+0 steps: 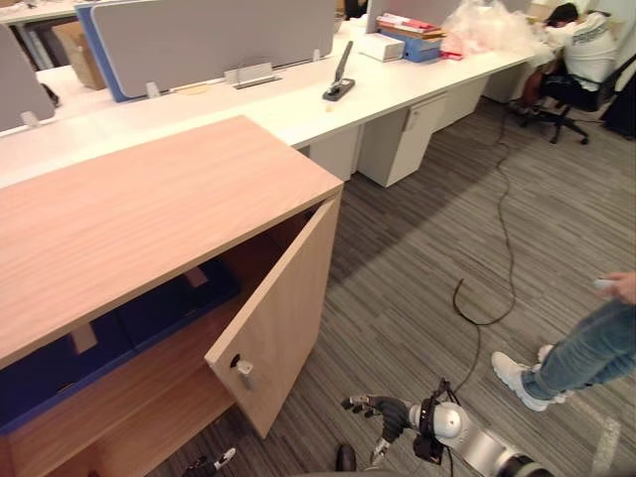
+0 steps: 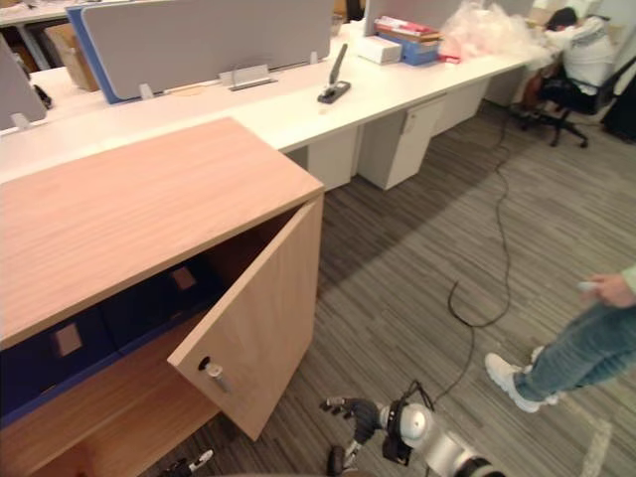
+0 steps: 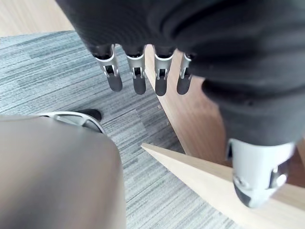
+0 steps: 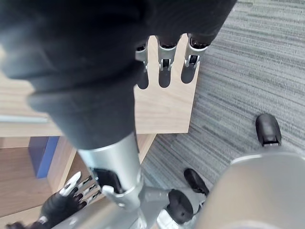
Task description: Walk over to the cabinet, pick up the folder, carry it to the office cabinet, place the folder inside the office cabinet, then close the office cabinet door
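The wooden office cabinet [image 1: 149, 209] stands at my left with its door [image 1: 283, 318] swung half open, the key in its lock facing me. A dark blue folder [image 1: 149, 318] lies flat on the upper shelf inside, and its blue edge [image 4: 43, 152] shows in the right wrist view. My right hand [image 1: 383, 412] hangs low, just right of the door's free edge, its fingers [image 4: 164, 71] straight and holding nothing. My left hand [image 1: 214, 462] is low in front of the cabinet opening; its fingers [image 3: 138, 81] are straight and empty, close to the door's edge [image 3: 214, 181].
A long white desk [image 1: 298, 99] with grey partitions runs behind the cabinet. A person [image 1: 586, 348] stands at the right on the grey carpet, and another person [image 1: 586, 45] sits at the far right. A black cable [image 1: 497, 248] trails across the floor.
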Motion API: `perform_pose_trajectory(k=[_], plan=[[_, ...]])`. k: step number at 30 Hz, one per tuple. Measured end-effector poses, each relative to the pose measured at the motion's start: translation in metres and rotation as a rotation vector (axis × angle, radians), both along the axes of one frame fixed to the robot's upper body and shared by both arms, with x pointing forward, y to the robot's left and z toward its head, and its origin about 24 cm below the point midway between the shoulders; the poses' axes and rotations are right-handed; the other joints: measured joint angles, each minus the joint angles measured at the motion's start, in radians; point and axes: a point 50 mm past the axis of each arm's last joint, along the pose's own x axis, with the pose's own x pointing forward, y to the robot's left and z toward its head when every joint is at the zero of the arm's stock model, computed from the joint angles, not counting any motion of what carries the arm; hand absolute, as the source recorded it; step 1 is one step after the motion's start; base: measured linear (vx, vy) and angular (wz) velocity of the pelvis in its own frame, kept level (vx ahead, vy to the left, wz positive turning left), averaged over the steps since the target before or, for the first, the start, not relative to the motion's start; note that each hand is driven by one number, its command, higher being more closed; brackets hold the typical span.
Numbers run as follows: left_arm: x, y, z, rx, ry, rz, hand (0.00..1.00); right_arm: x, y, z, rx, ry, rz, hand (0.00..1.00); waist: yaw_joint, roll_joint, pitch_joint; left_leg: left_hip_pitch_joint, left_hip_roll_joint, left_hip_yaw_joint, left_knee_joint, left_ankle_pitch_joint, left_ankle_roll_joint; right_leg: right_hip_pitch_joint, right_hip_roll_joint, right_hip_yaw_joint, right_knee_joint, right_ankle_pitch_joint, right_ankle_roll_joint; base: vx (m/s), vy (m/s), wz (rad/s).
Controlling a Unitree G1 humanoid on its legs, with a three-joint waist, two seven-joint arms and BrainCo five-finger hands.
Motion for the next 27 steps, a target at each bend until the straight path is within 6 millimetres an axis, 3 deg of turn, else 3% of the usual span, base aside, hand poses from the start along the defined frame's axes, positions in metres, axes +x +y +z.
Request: perform_pose_trajectory(k=[4, 7, 8, 9, 10, 12, 14, 16, 17, 19, 20, 23, 27], plan=[[0.001, -0.005, -0.001, -0.001, -0.002, 0.016, 0.0, 0.003, 0.007, -0.019, -0.058, 0.002, -0.098, 0.0, 0.027, 0.011, -0.001, -0.016, -0.038, -0.101, -0.078, 0.057, 0.009, 0.01, -0.033, -0.099, 0.0, -0.005, 0.008, 0.02, 0.013, 0.78], [0.004, -0.008, -0.001, 0.012, 0.001, -0.019, 0.0, -0.016, -0.002, -0.045, -0.093, 0.116, -0.289, 0.0, 0.03, 0.013, 0.0, -0.02, -0.078, -0.264, -0.12, 0.094, 0.024, 0.08, -0.077, -0.257, 0.009, -0.039, 0.038, 0.06, 0.031, 1.35], [0.004, -0.008, -0.001, 0.012, 0.001, -0.02, 0.0, -0.017, -0.002, -0.046, -0.093, 0.122, -0.298, 0.0, 0.03, 0.014, 0.0, -0.021, -0.079, -0.269, -0.12, 0.095, 0.025, 0.082, -0.08, -0.263, 0.011, -0.042, 0.039, 0.06, 0.119, 1.75], [0.007, -0.01, -0.001, 0.018, -0.001, -0.044, 0.0, -0.036, -0.02, -0.06, -0.074, 0.222, -0.588, 0.0, 0.023, 0.017, -0.002, -0.047, -0.116, -0.391, -0.117, 0.105, 0.041, 0.108, -0.128, -0.375, 0.088, -0.1, 0.068, 0.08, 0.14, 2.15], [0.009, -0.011, -0.001, 0.017, -0.007, -0.054, 0.0, -0.053, -0.035, -0.068, -0.034, 0.284, -0.872, 0.0, 0.018, 0.019, -0.003, -0.068, -0.148, -0.482, -0.118, 0.114, 0.053, 0.112, -0.17, -0.415, 0.168, -0.145, 0.082, 0.1, 0.196, 2.53], [0.009, -0.011, 0.0, 0.023, -0.009, -0.059, 0.0, -0.072, -0.045, -0.075, 0.014, 0.341, -1.185, 0.0, 0.019, 0.018, -0.003, -0.084, -0.185, -0.583, -0.115, 0.129, 0.064, 0.112, -0.209, -0.335, 0.247, -0.188, 0.074, 0.11, 0.145, 1.92], [0.006, -0.003, 0.0, 0.057, 0.007, -0.047, 0.0, -0.086, -0.043, -0.081, 0.05, 0.388, -1.45, 0.0, 0.02, -0.012, 0.009, -0.1, -0.237, -0.708, -0.119, 0.157, 0.068, 0.118, -0.224, -0.038, 0.305, -0.279, 0.078, 0.13, 0.06, 1.89], [0.001, 0.004, 0.0, 0.078, 0.028, -0.021, 0.0, -0.089, -0.03, -0.083, 0.065, 0.422, -1.481, 0.0, 0.023, -0.048, 0.005, -0.116, -0.268, -0.781, -0.119, 0.17, 0.054, 0.155, -0.226, 0.064, 0.287, -0.324, 0.103, 0.07, -0.062, 1.39], [-0.001, 0.007, 0.0, 0.082, 0.032, -0.003, 0.0, -0.087, -0.025, -0.083, 0.069, 0.428, -1.461, 0.0, 0.032, -0.061, 0.003, -0.135, -0.274, -0.821, -0.122, 0.179, 0.039, 0.173, -0.222, 0.047, 0.263, -0.347, 0.12, 0.04, -0.125, 1.12], [-0.004, 0.008, 0.0, 0.08, 0.035, 0.037, 0.0, -0.083, -0.022, -0.082, 0.063, 0.42, -1.413, 0.0, 0.05, -0.061, 0.004, -0.162, -0.259, -0.862, -0.148, 0.204, 0.01, 0.18, -0.199, -0.009, 0.222, -0.375, 0.142, 0.02, -0.28, 0.74], [-0.008, 0.005, -0.002, 0.065, 0.048, 0.06, 0.0, -0.082, -0.025, -0.082, 0.045, 0.411, -1.384, 0.0, 0.045, -0.046, 0.004, -0.175, -0.23, -0.889, -0.175, 0.228, -0.006, 0.178, -0.167, -0.044, 0.212, -0.373, 0.138, -0.01, -0.292, 0.7], [-0.018, 0.004, -0.003, 0.043, 0.059, 0.147, 0.0, -0.09, -0.031, -0.084, 0.006, 0.427, -1.369, 0.0, 0.05, -0.039, -0.002, -0.187, -0.185, -0.935, -0.218, 0.263, -0.034, 0.188, -0.112, -0.111, 0.217, -0.383, 0.119, -0.03, -0.177, 0.7], [-0.023, 0.002, -0.004, 0.018, 0.051, 0.249, 0.0, -0.09, -0.03, -0.084, 0.008, 0.427, -1.367, 0.0, 0.079, -0.04, 0.027, -0.19, -0.178, -0.966, -0.222, 0.286, -0.042, 0.215, -0.087, -0.164, 0.218, -0.385, 0.112, -0.01, -0.109, 0.43]])
